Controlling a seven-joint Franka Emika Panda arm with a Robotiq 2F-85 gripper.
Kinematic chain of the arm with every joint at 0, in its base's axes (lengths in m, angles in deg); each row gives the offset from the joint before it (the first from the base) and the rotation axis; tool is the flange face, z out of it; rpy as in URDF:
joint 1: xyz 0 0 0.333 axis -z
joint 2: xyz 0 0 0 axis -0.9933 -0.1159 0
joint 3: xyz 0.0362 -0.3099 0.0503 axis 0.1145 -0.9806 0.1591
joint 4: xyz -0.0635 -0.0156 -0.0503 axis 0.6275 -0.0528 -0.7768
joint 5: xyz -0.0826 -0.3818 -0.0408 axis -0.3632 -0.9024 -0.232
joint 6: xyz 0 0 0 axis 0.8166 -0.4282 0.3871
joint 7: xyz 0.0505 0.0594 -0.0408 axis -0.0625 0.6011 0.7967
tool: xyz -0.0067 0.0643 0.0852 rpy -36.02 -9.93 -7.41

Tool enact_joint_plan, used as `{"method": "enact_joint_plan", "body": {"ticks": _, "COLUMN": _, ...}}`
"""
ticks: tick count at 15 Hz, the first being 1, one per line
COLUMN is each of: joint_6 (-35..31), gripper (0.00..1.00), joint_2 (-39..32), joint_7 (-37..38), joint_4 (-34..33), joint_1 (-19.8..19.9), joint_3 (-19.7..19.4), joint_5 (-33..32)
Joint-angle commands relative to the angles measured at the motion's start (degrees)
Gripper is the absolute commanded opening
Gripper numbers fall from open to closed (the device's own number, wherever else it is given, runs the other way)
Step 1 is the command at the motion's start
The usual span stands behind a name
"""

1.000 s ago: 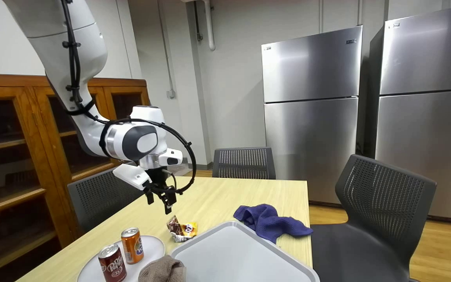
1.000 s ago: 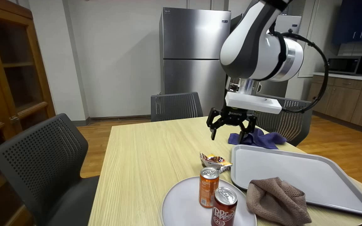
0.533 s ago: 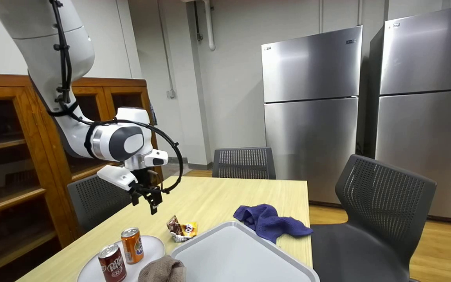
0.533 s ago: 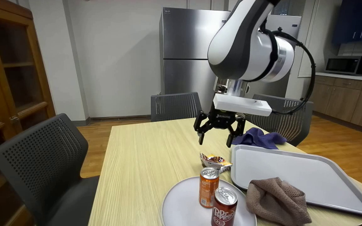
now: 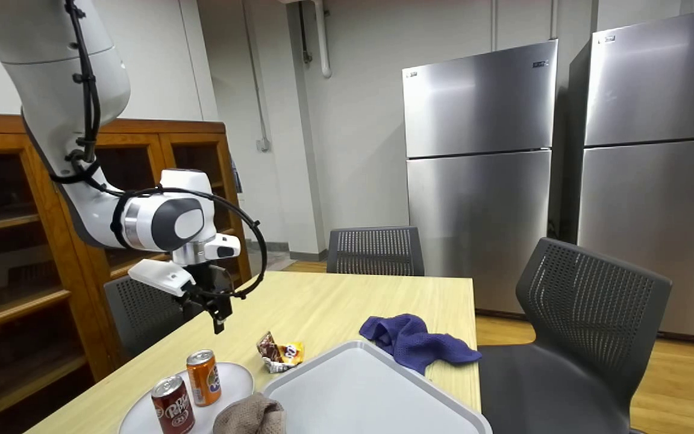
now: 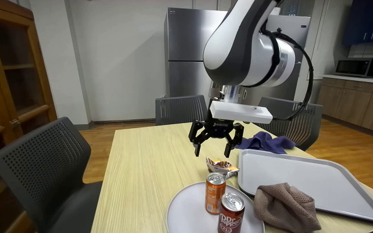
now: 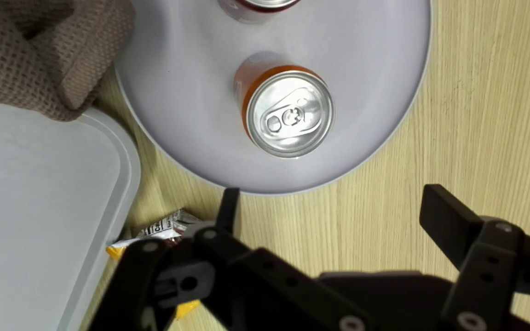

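Note:
My gripper [image 6: 212, 155] is open and empty, pointing down above the table. Its black fingers stand wide apart in the wrist view [image 7: 332, 195], with bare wood between them. An orange can [image 6: 215, 195] and a dark red Dr Pepper can [image 6: 230, 220] stand upright on a round grey plate [image 6: 185, 202]. In the wrist view the orange can [image 7: 290, 115] is ahead of the fingertips, near the plate's edge; the red can is partly cut off. A crumpled snack wrapper [image 6: 220, 166] lies by the plate; in the wrist view the left finger partly hides it.
A grey tray [image 6: 303, 178] lies beside the plate. A brown cloth [image 6: 283, 207] lies over the tray's corner beside the plate. A purple cloth [image 5: 416, 343] lies at the tray's far side. Dark chairs [image 6: 50, 168] stand round the table; wooden cabinets [image 5: 40, 253] are behind the arm.
The arm and gripper have moved left in both exterior views and slightly lower in one, from near the purple cloth to near the wrapper and plate. The gripper stays open; the objects have not moved.

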Motion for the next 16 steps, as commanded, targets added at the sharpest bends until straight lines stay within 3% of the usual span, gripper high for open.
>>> {"method": "enact_joint_plan", "body": {"ticks": 1, "joint_6": 0.95, "gripper": 1.00, "joint_2": -0.78, "joint_7": 1.07, "joint_4": 0.08, "joint_1": -0.77, "joint_3": -0.08, "joint_5": -3.50}}
{"method": "enact_joint_plan", "body": {"ticks": 16, "joint_6": -0.71, "gripper": 1.00, "joint_2": -5.89, "joint_7": 0.66, "joint_4": 0.21, "joint_1": -2.25, "joint_3": -1.68, "joint_5": -12.59}}
